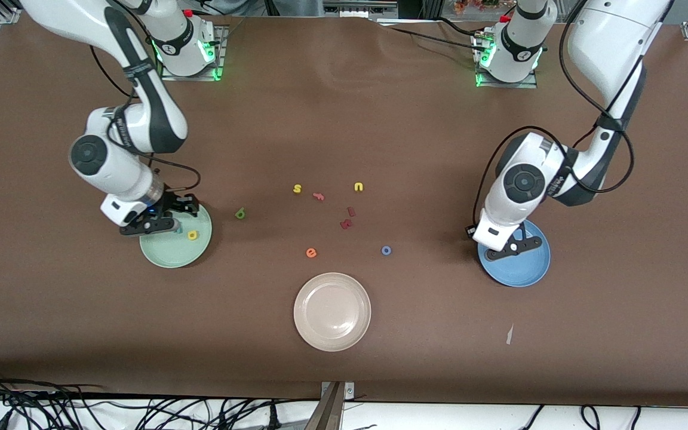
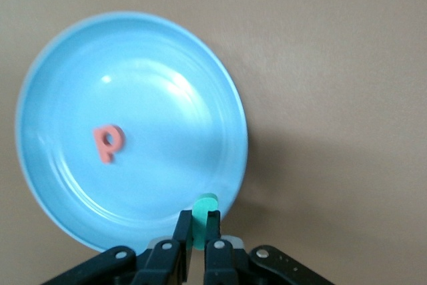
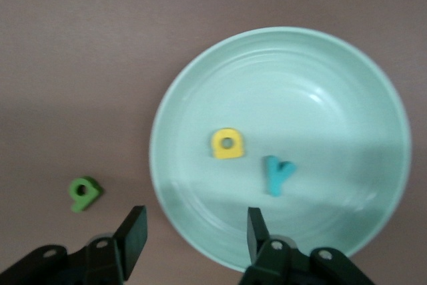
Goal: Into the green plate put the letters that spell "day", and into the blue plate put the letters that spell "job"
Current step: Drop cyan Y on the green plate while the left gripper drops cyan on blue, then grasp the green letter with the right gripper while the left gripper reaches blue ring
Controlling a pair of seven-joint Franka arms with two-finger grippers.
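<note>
- Nearest the camera sits the beige plate (image 1: 332, 312), with nothing in it; no letter belongs there.
- What could go wrong: the left gripper (image 2: 199, 237), over the edge of the blue plate (image 1: 526, 269), is pinching the teal j (image 2: 203, 213) tight. If it lets go right there, I think the j could drop on the rim and slide off onto the table.
- The right gripper (image 3: 193, 231) hangs over the green plate (image 1: 168, 254) with its fingers spread apart and nothing in them. If it comes down too low on its way to the green d (image 1: 240, 213), it might bump the plate and shake the letters.
- The d lies on the table just beside the green plate, toward the middle.
- The blue o (image 1: 386, 250) lies on the table well apart from the orange e (image 1: 311, 253), so the wrong one is unlikely to get grabbed.
- Inside the green plate: the yellow a (image 3: 227, 143) and the teal y (image 3: 277, 173), close together.
- Inside the blue plate: the pink p (image 2: 107, 143).
</note>
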